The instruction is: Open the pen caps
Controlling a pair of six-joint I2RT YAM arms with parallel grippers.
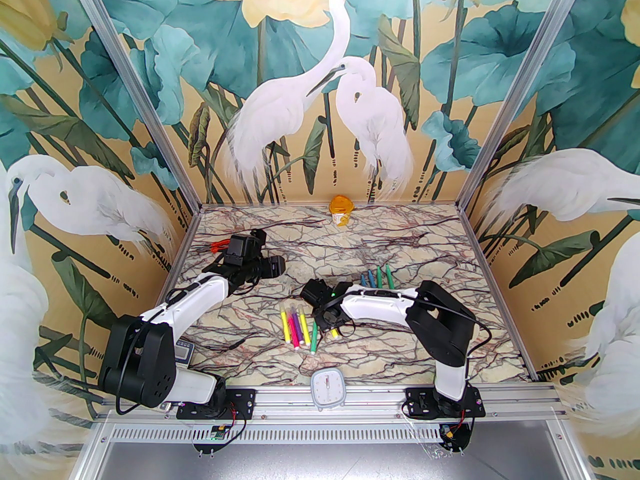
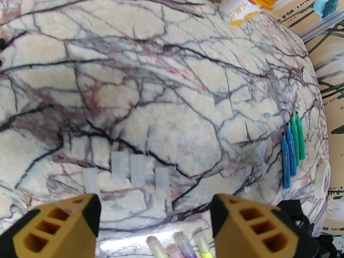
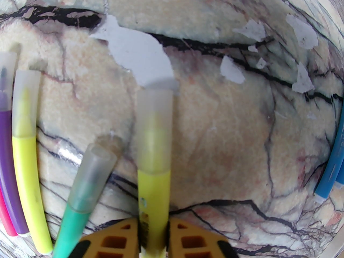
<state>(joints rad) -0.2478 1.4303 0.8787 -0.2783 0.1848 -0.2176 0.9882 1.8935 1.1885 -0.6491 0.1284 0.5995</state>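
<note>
While the right jaws pinch the yellow pen (image 3: 153, 192), its cap (image 3: 154, 128) points straight ahead of them; the left jaws, spread, hover well apart from it.

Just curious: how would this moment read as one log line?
right jaws: shut on yellow pen | cap: on | left jaws: open, near loose caps

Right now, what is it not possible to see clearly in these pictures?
Right wrist view: the bottom edge cuts off the back end of the yellow pen in the right gripper.
Left wrist view: the four loose caps are blurred.
Top view: the left arm hides most of an orange object.
</note>
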